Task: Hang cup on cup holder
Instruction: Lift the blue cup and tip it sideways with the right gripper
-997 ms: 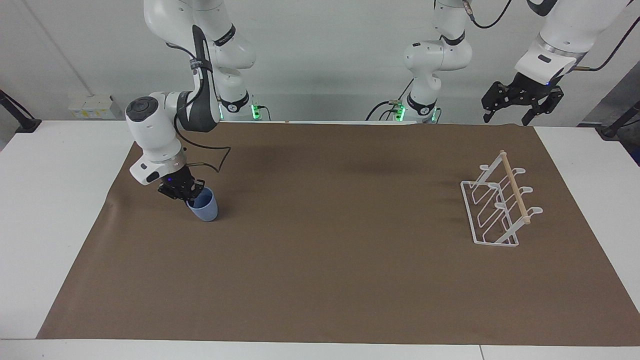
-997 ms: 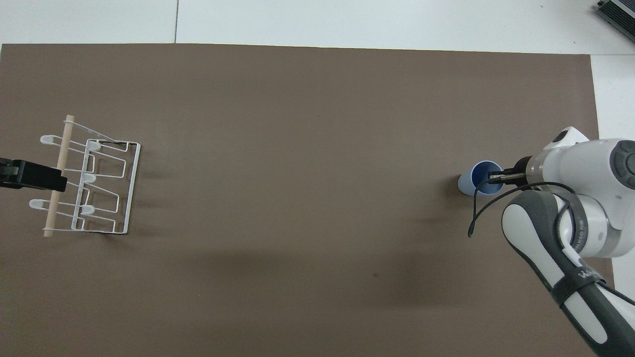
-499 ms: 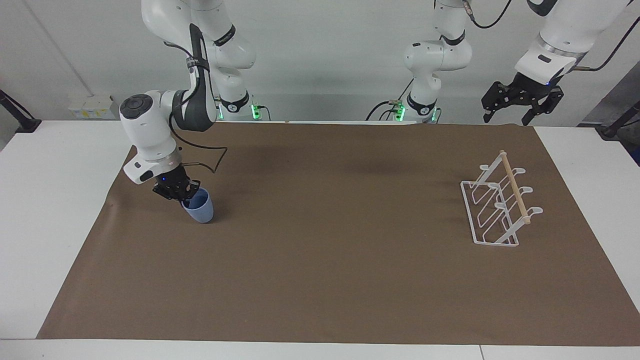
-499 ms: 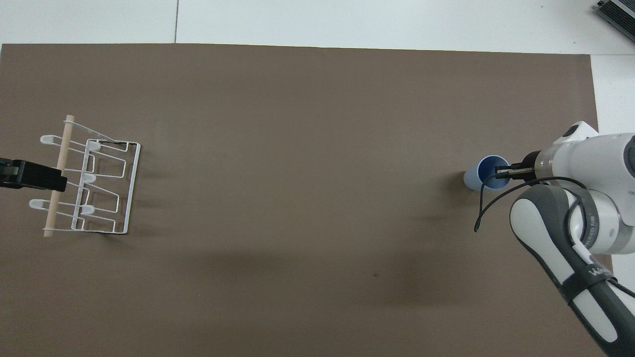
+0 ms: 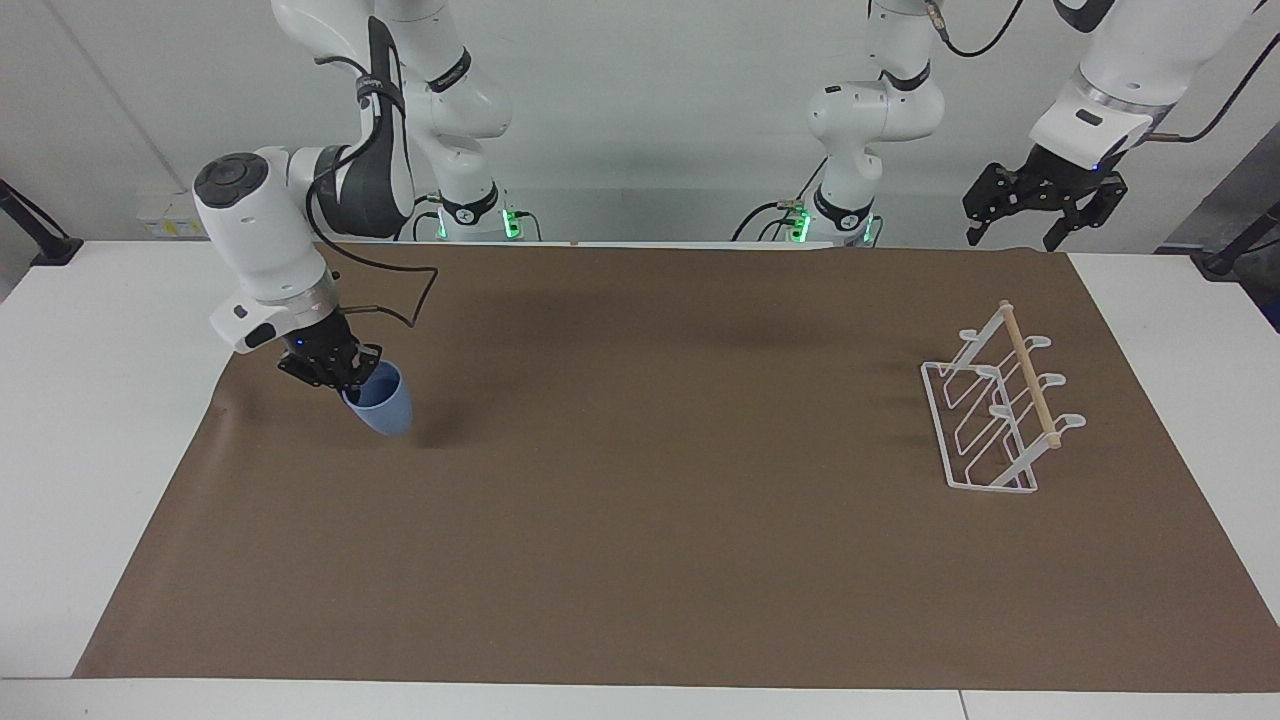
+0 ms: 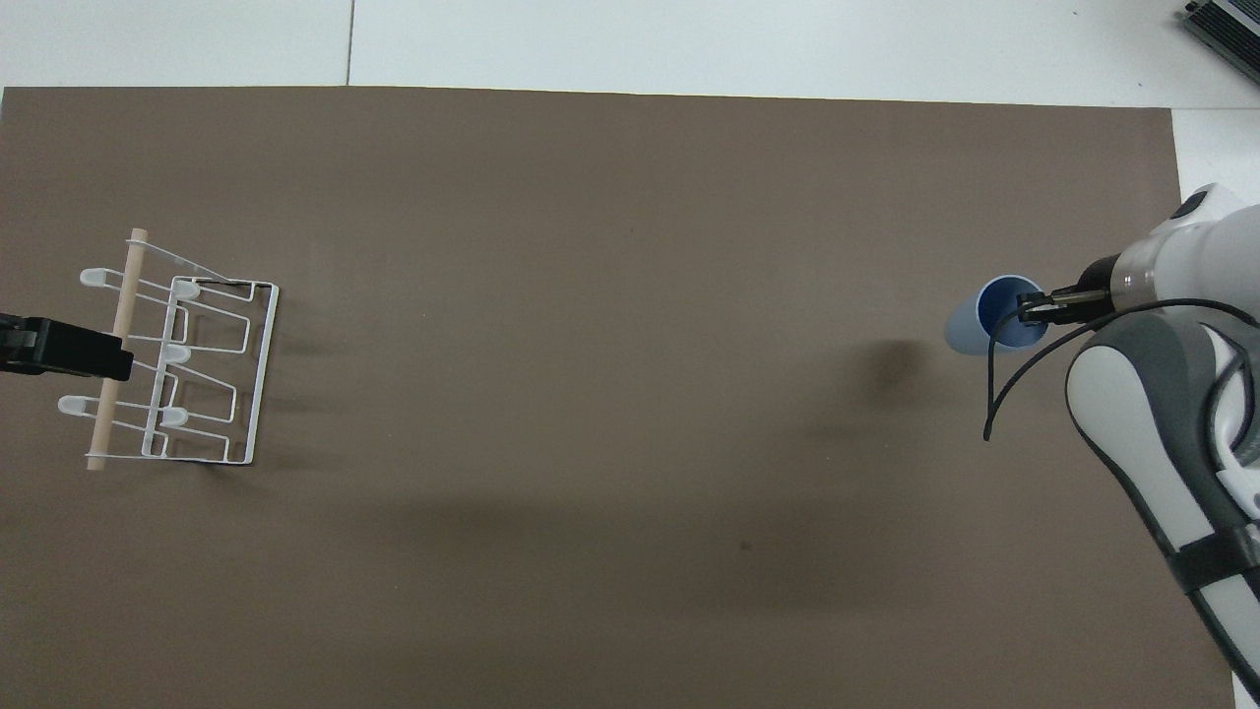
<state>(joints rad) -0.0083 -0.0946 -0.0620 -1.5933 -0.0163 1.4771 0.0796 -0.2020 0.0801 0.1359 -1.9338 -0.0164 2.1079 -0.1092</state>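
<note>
The light-blue cup (image 5: 383, 404) hangs tilted in my right gripper (image 5: 348, 377), which is shut on its rim, one finger inside. The cup is lifted off the brown mat at the right arm's end of the table, and its shadow lies apart from it. In the overhead view the cup (image 6: 976, 320) shows its open mouth, with the right gripper (image 6: 1036, 307) at its rim. The white wire cup holder (image 5: 992, 420) with its wooden dowel stands at the left arm's end (image 6: 187, 366). My left gripper (image 5: 1012, 236) waits open and raised, over the holder's dowel in the overhead view (image 6: 61, 350).
A brown mat (image 5: 640, 520) covers most of the white table (image 5: 90, 420). A black cable (image 6: 994, 394) loops from the right arm's wrist beside the cup. A dark device corner (image 6: 1226, 25) lies on the table past the mat.
My right gripper has lifted the cup off the mat and carried it up and toward the right arm's end of the table. The left arm has not moved.
</note>
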